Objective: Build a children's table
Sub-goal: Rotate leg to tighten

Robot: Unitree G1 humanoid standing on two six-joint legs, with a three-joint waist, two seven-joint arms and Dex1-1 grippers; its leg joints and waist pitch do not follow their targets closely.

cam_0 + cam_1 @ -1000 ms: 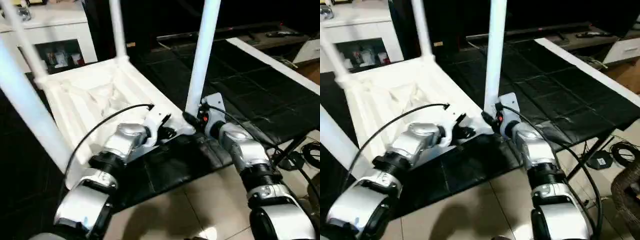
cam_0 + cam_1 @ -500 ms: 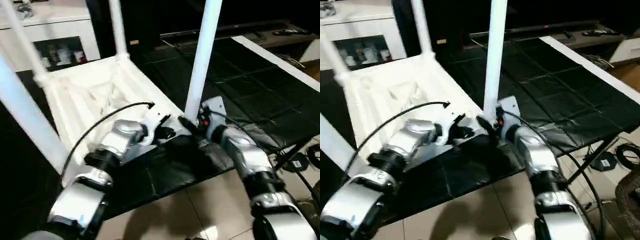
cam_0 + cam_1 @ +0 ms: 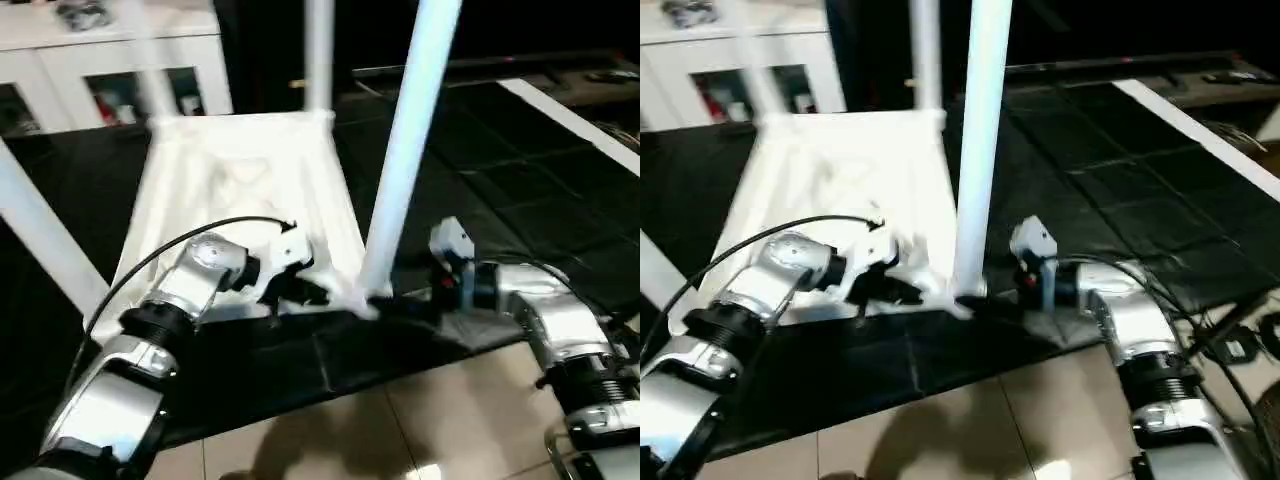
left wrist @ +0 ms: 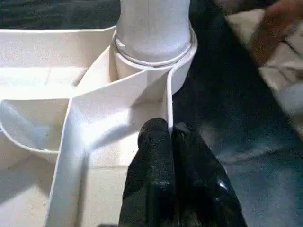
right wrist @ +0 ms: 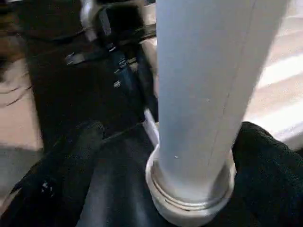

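Tabletop lies upside down on the black mat, ribbed side up, near the mat's front edge. You have legs standing in its sockets: the near right corner leg, a far one, a blurred far left one, and one at the near left corner. So all four look seated, though the sockets of the far ones are too blurred to confirm.

Your left gripper has its fingers pinched shut on the thin front edge wall of the tabletop, just beside the near right socket. Your right gripper sits around the base of that leg, its fingers spread either side of it; contact unclear.

Judgement: assembly mostly done. What's left is likely a firm press on this last leg, then flipping the table upright.
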